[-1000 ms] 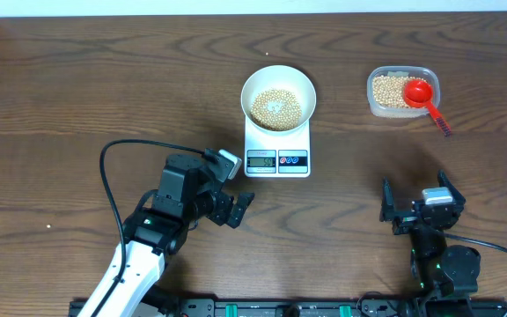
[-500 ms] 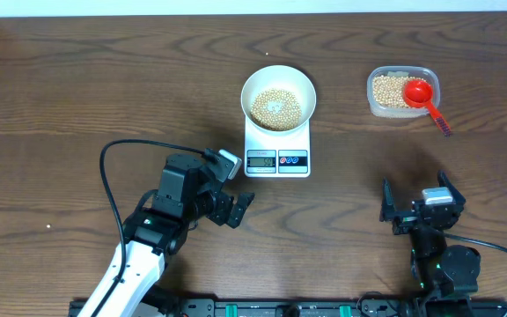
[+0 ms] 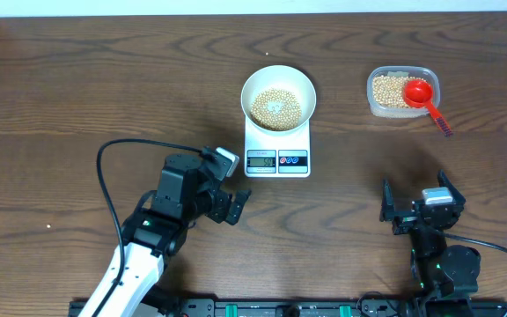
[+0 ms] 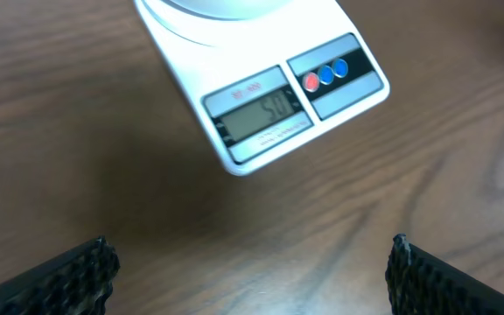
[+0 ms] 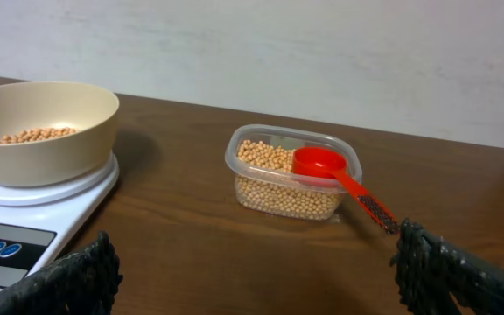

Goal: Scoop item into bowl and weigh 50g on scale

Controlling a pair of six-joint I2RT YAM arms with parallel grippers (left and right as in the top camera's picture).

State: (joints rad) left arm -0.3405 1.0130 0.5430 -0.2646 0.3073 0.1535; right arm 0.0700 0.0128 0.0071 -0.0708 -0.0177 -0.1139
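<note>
overhead and wrist views of the weighing set-up. a dark wooden bench (image 3: 60, 106) carries everything. the left arm (image 3: 161, 216) reaches in from the near left edge, a black cable looping behind it; the left jaws stand spread wide with nothing between them, near the scale's near left corner and not touching it. the right arm (image 3: 434, 220) sits at the near right, well apart from the other things; the right jaws are likewise spread wide and hold nothing. the scale (image 3: 277, 159), white and rectangular, lies at the middle of the bench, display and red and blue buttons on its near edge; in the left wrist view the display (image 4: 256, 114) shows what looks like 50. the bowl (image 3: 249, 88), round and white, rests on the far part of the scale. a clear plastic tub (image 3: 372, 97) stands at the far right, well apart from the scale. a red scoop (image 3: 419, 92) lies in the tub, its handle over the near right rim. the beans (image 3: 275, 107), small and tan-yellow, cover the bottom of the bowl; more fill the tub.
</note>
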